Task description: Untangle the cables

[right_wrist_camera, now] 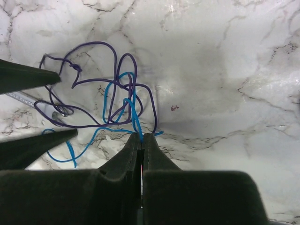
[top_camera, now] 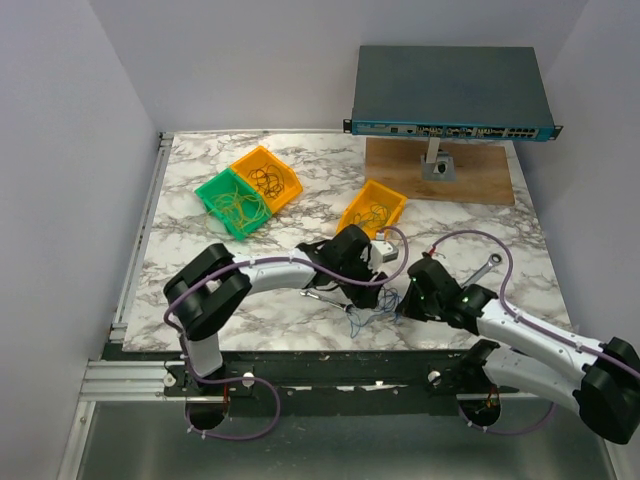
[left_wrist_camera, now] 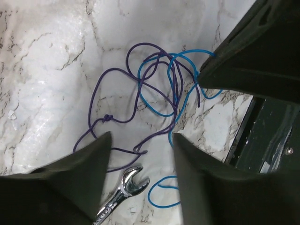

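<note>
1. Top view: the cables (top_camera: 366, 318) lie in a small tangle by the near edge of the table (top_camera: 190, 240), between the left gripper (top_camera: 345, 293) and the right gripper (top_camera: 400, 305); strand colours are hard to tell here
2. Only this view shows the green bin (top_camera: 233, 203) and two orange bins (top_camera: 267, 177) (top_camera: 372, 208) farther back, each holding more thin wires
3. Left wrist view: the left gripper (left_wrist_camera: 140, 140) is spread wide over the tangle and holds nothing; a purple cable (left_wrist_camera: 108, 117) and a blue cable (left_wrist_camera: 161, 114) loop through each other, and a wrench (left_wrist_camera: 124, 190) lies between the fingers
4. Right wrist view: the right gripper (right_wrist_camera: 141, 137) has its jaws pressed together, pinching the blue cable (right_wrist_camera: 135, 117) at the tips; the purple cable (right_wrist_camera: 75, 67) lies loose with a small knot
</note>
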You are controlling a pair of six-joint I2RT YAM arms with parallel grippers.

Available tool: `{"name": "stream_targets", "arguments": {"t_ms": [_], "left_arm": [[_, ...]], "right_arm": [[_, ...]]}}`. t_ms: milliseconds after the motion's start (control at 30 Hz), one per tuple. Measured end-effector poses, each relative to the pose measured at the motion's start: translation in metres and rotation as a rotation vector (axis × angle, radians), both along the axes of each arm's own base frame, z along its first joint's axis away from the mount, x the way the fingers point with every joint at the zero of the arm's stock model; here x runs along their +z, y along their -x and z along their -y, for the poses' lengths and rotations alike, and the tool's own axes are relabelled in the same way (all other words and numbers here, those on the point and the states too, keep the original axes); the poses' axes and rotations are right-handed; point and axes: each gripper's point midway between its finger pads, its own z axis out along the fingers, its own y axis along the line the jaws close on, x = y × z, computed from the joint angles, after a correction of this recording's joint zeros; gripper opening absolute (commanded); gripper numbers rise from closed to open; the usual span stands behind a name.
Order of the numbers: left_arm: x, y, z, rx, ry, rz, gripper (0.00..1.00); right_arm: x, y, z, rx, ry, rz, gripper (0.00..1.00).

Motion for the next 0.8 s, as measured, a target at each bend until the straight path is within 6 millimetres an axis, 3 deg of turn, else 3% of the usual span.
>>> {"name": "stream_targets", "arguments": {"t_ms": [100,300,433,567,633,800], "left_arm": [[-0.004,-0.005,0.008,-0.005,-0.022,-0.008,0.00],[-0.012,-0.007,0.011,-0.002,-0.072,-0.003,0.00],[-0.005,-0.006,-0.016,0.065,-0.071,0.066,0.00],[0.031,-0.019,-0.053,0.227,0.043,0.194,0.00],[0.062,-0.034,-0.082,0.365,0.170,0.292,0.00],[0.104,-0.061,-0.145,0.657,0.376,0.437,0.00]], "right_arm": [[0.004,-0.001,0.000,-0.003,-0.010,0.014,0.01],[0.021,-0.008,0.012,-0.107,-0.012,0.067,0.01],[0.043,-0.015,0.034,-0.279,-0.010,0.127,0.01],[0.061,-0.017,0.056,-0.444,-0.045,0.192,0.01],[0.066,-0.016,0.067,-0.518,-0.062,0.212,0.01],[0.073,-0.012,0.092,-0.692,-0.100,0.254,0.01]]}}
